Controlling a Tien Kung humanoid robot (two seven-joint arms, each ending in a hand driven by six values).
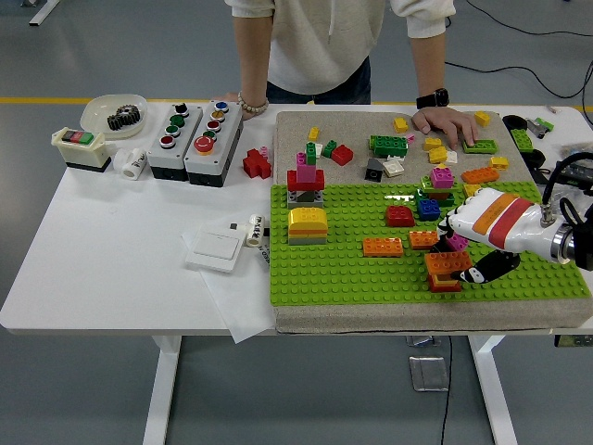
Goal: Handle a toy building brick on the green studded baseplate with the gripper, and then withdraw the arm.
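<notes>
Right hand (468, 248): lower right of frame, fingers curled around the orange brick (448, 263), apparently to seat it.
Orange brick: stacked on a red piece on the green baseplate (352, 273).
Person's hand (448, 122): flat on the bench (111, 250), upper right, likely steadying the mat.

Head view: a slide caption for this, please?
Robot hand touches an orange brick on the green baseplate.
</notes>
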